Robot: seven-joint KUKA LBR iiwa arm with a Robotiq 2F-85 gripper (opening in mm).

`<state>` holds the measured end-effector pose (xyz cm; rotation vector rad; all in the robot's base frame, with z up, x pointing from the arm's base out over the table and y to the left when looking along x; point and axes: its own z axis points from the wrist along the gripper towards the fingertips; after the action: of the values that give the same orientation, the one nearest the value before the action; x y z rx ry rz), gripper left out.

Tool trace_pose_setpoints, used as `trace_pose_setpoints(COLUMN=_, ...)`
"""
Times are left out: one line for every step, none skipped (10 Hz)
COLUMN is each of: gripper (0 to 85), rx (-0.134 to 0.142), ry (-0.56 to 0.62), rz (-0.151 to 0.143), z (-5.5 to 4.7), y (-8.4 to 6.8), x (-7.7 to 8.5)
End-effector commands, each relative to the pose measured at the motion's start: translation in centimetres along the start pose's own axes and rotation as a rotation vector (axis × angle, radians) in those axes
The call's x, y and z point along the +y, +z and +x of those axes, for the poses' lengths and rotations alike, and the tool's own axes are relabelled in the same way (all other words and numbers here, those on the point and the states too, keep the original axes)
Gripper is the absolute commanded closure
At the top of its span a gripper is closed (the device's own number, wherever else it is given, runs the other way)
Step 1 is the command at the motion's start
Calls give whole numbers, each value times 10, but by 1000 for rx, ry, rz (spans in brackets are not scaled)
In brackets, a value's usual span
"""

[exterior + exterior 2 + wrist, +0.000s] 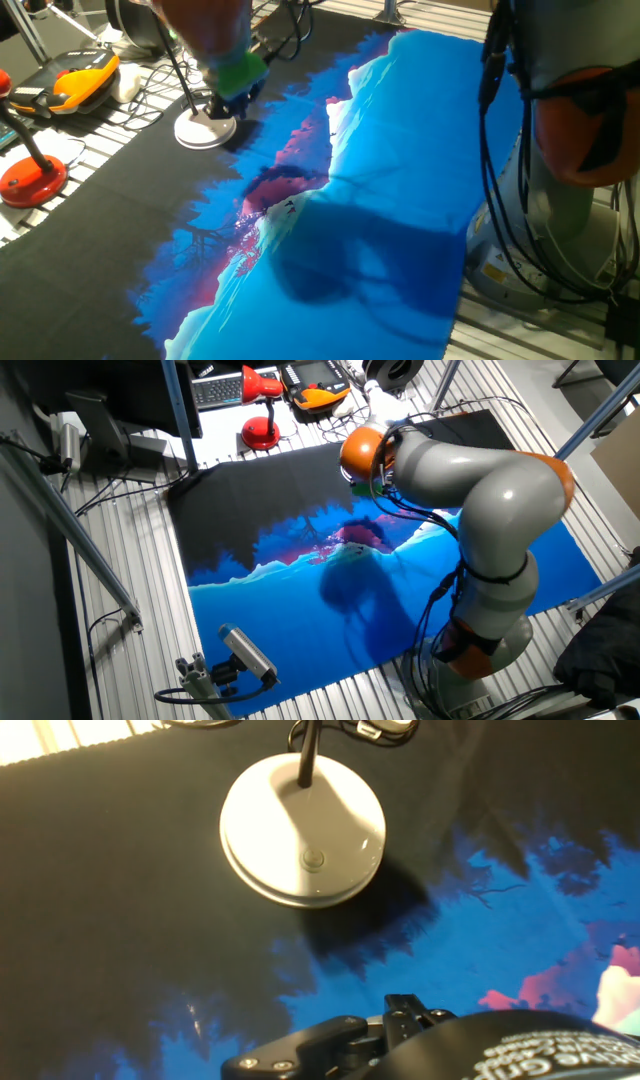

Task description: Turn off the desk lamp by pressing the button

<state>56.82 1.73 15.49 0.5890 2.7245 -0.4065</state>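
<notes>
The desk lamp's flat round white base (205,130) stands on the black part of the mat at the far left. Its thin dark stem (178,70) slants up out of the frame, and the head is out of view. In the hand view the base (280,830) fills the upper middle, with a small round button (312,859) near its front edge and the stem (305,750) behind it. My gripper (235,95), blurred and with a green part, hangs just above the right side of the base. The hand view shows its black fingertips at the bottom. In the other fixed view my arm (450,470) hides the lamp.
A lamp with a round red base (32,180) stands at the left edge and shows in the other fixed view (262,405) too. An orange and yellow device (85,80) and cables lie behind the white base. The blue and black mat (400,200) covers the table. My arm's base (560,200) stands at the right.
</notes>
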Motion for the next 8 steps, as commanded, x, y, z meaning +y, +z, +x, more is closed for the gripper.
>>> trace_pose_setpoints(gripper=850, rx=5, ry=6, rz=5, z=-2, y=2, x=1)
trace_pose_setpoints(gripper=850, rx=1, ry=16, rz=26, z=-2, y=5, x=3)
trace_pose_setpoints(gripper=850, rx=-4, ry=24, rz=47, z=-4, y=9, x=4)
trace_pose_setpoints(gripper=850, rx=-5, ry=34, rz=60, z=-7, y=14, x=6)
trace_pose_setpoints(gripper=850, rx=-8, ry=45, rz=75, z=-10, y=19, x=8)
trace_pose_setpoints(gripper=850, rx=-12, ry=51, rz=89, z=-11, y=23, x=9)
trace_pose_setpoints(gripper=850, rx=-11, ry=56, rz=99, z=-13, y=26, x=11)
trace_pose_setpoints(gripper=850, rx=0, ry=56, rz=100, z=-14, y=27, x=11)
